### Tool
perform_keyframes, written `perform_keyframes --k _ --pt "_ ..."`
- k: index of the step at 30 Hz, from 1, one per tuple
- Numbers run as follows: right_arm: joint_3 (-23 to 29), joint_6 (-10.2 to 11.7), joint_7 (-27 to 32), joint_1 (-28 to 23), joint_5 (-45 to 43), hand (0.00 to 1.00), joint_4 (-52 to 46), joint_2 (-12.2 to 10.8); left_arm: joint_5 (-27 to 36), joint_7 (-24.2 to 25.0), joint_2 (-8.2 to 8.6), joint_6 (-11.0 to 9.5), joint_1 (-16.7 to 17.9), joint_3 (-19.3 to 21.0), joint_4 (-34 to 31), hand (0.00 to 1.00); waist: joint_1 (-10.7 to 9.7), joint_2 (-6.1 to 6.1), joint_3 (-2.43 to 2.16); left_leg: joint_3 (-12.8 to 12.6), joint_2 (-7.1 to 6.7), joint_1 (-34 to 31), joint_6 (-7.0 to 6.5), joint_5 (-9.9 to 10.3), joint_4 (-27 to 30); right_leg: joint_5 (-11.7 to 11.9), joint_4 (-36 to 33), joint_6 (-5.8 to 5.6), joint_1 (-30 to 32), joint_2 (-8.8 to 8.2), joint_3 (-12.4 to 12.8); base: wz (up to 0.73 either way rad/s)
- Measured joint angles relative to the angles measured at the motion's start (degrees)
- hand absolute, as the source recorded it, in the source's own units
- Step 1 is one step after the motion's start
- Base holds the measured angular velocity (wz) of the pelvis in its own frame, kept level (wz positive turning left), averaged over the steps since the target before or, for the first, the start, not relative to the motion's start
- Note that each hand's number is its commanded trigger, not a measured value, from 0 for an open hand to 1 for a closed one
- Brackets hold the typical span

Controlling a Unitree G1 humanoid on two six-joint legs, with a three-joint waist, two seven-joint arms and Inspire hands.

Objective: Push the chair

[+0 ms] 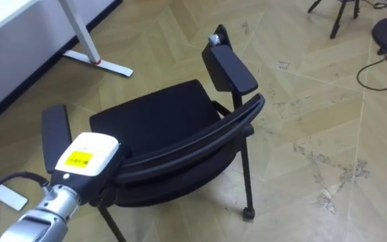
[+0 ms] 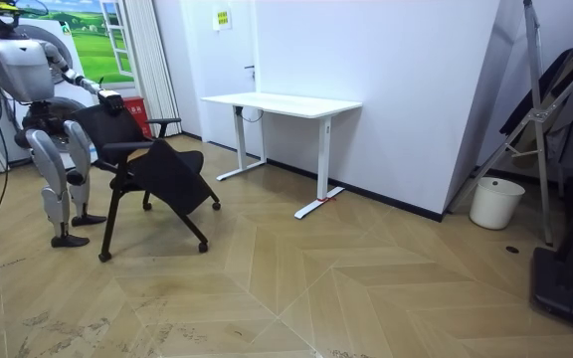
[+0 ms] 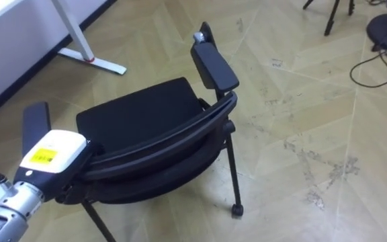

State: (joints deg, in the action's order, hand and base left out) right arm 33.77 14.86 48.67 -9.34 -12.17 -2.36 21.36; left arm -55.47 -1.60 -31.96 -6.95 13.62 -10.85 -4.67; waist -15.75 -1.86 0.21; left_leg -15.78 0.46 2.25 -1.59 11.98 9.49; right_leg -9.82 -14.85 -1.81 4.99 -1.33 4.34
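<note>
Left robot hand (image 1: 86,156) on chair (image 1: 160,117) backrest

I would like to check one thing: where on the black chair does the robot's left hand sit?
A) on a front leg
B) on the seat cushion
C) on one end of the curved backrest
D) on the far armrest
C: the left hand lies on the near left end of the curved backrest, while the seat beyond it is bare.
</note>
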Motion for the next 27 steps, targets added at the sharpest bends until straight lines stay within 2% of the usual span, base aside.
perform_keyframes --k 1,5,6,9,11,12,14,17,19,22,27 --pt "-1.18 0.00 -0.87 0.25 -3.92 0.00 -0.95 0.00 -0.46 0.06 0.26 0.14 -0.10 -0.01 -0.20 1.00 0.29 0.26 0.09 -0.12 0.01 0.35 0.00 0.00 -0.06 0.01 0.07 0.01 -0.07 0.00 0.04 -0.05" --pt "-3.89 -0.10 -4.47 2.68 -16.70 0.00 -2.37 0.81 -0.51 1.15 0.30 -0.09 -0.95 -0.04 -0.66 1.00 1.95 1.18 -0.13 -0.36 0.09 0.51 0.00 0.00 -0.17 0.15 0.33 0.05 -0.61 0.10 0.17 -0.03" --pt "-4.47 -0.11 -5.10 2.75 -17.77 0.00 -3.07 1.11 -0.50 1.26 0.29 -0.20 -1.14 -0.05 -0.69 1.00 2.14 1.31 -0.04 -0.35 0.14 0.54 0.00 0.00 -0.13 0.19 0.42 0.06 -0.73 0.12 0.16 0.00" --pt "-9.38 -0.02 -8.06 4.60 -21.98 0.00 -3.90 5.02 -0.46 1.78 -0.15 -0.72 -1.56 -0.13 -0.87 1.00 2.69 1.83 0.12 -0.35 0.35 0.81 0.02 0.00 -0.16 0.46 0.95 0.17 -1.30 0.29 0.19 -0.01" --pt "-12.97 0.01 -11.36 5.91 -24.88 0.00 -4.32 8.79 -0.46 1.95 -0.85 -0.88 -2.16 -0.97 -0.85 1.00 3.54 2.35 0.30 -0.63 0.66 1.55 0.08 0.00 -0.25 0.79 1.32 0.27 -2.21 0.52 0.16 -0.02" --pt "-13.95 0.00 -12.21 6.04 -25.32 0.00 -4.84 9.61 -0.46 1.96 -1.14 -0.94 -2.37 -1.29 -0.85 1.00 3.85 2.44 0.29 -0.63 0.72 1.56 0.10 0.00 -0.25 0.78 1.35 0.29 -2.25 0.54 0.09 0.00" --pt "-18.02 0.27 -15.17 6.10 -26.01 0.00 -7.01 12.04 -0.33 1.74 -2.82 -1.09 -3.44 -2.88 -0.85 1.00 4.82 2.74 0.44 -0.62 0.92 1.74 0.15 -0.03 -0.24 1.01 2.09 0.57 -2.77 0.64 -0.14 0.02" --pt "-22.94 0.73 -19.31 6.10 -27.91 0.00 -8.03 13.09 -0.31 1.36 -3.28 -1.41 -3.98 -3.61 -0.85 1.00 5.48 3.40 0.81 -0.56 0.99 2.23 0.16 -0.02 -0.32 1.05 2.46 0.61 -3.53 0.68 -0.37 0.01" --pt "-25.56 0.71 -22.29 6.01 -28.68 0.00 -8.04 13.68 -0.37 1.16 -3.28 -1.90 -4.33 -3.75 -0.85 1.00 6.72 3.58 0.87 -0.57 1.00 2.31 0.23 0.01 -0.47 1.08 2.82 0.62 -3.64 0.70 -0.36 0.00" --pt "-28.15 0.90 -26.02 6.01 -28.90 0.00 -8.09 13.91 -0.37 1.09 -3.32 -2.98 -4.74 -3.93 -0.84 1.00 7.86 3.75 0.77 -0.51 0.96 2.35 0.24 0.02 -0.75 1.13 3.10 0.59 -3.73 0.68 -0.40 0.00" --pt "-32.32 1.55 -27.26 6.14 -30.46 0.00 -8.47 14.49 -0.31 0.25 -4.46 -3.79 -5.62 -5.57 -0.58 1.00 9.95 4.02 0.59 -0.46 1.08 2.52 0.24 0.02 -0.73 1.13 3.09 0.60 -3.93 0.78 -0.43 0.00"
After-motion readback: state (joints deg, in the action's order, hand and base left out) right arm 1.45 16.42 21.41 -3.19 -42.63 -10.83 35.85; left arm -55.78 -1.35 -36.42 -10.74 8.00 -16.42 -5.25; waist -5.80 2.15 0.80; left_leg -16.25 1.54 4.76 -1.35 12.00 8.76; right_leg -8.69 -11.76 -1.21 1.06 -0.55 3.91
